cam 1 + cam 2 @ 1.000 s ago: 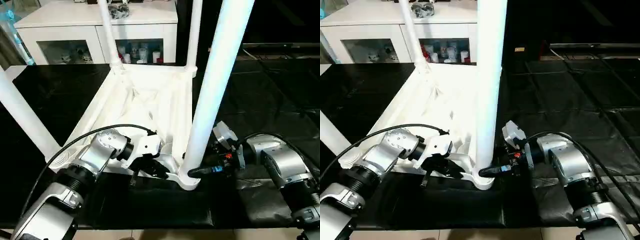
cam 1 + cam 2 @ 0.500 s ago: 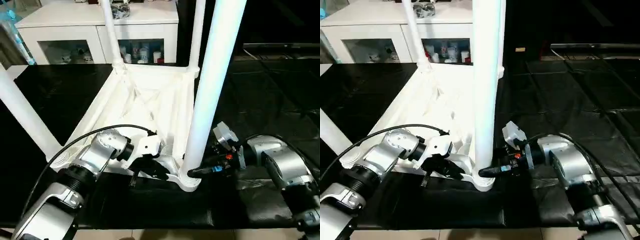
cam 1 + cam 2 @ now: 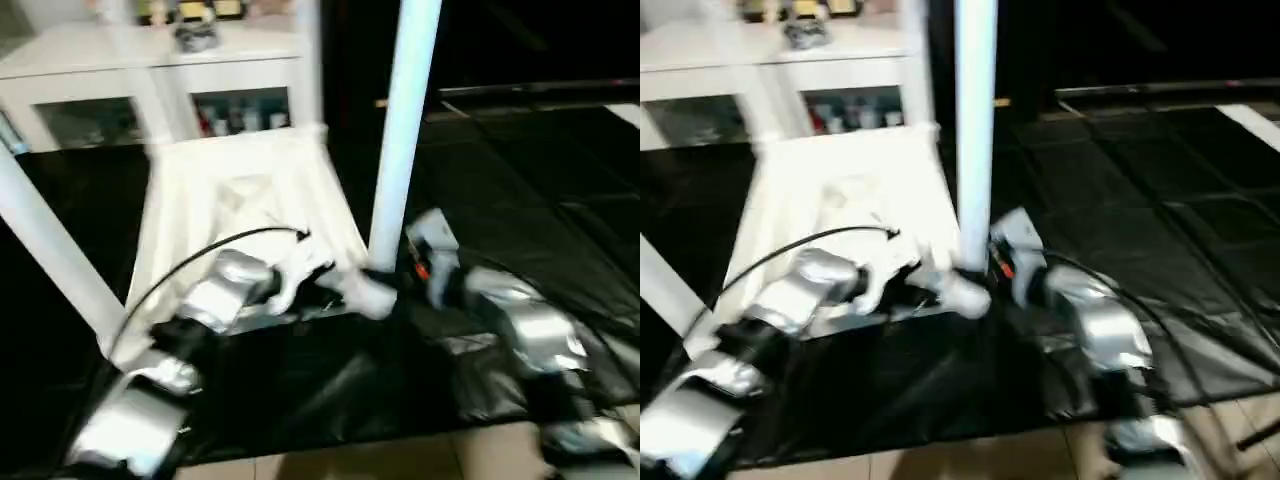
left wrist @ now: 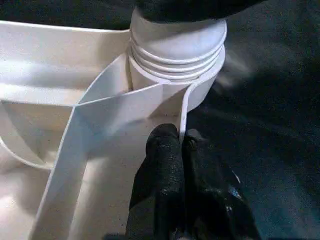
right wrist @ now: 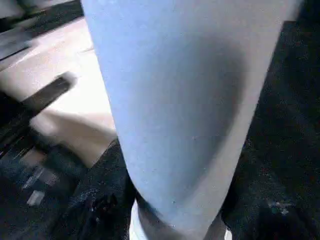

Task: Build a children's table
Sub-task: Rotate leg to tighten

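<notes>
One leg point(image 3: 400, 130) looks straighter, nearly seated; left pincer point(image 4: 181, 142) pinches the table point(image 3: 240, 180) rib, right pincer point(image 3: 392, 276) grip unclear.

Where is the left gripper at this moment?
In the left wrist view the left gripper is closed on a thin rib of the upturned tabletop, beside the corner socket.

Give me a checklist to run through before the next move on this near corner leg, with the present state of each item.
1. Left gripper fingers shut on the thin white plastic rib of the upturned white plastic tabletop: ok.
2. Long white tube leg upright in the near rounded corner socket: ok.
3. Leg fully seated: cannot tell; ridged rings show above the socket.
4. Right gripper around the leg's base: cannot tell.
5. Tabletop flat on the black mat: cannot tell.
</notes>
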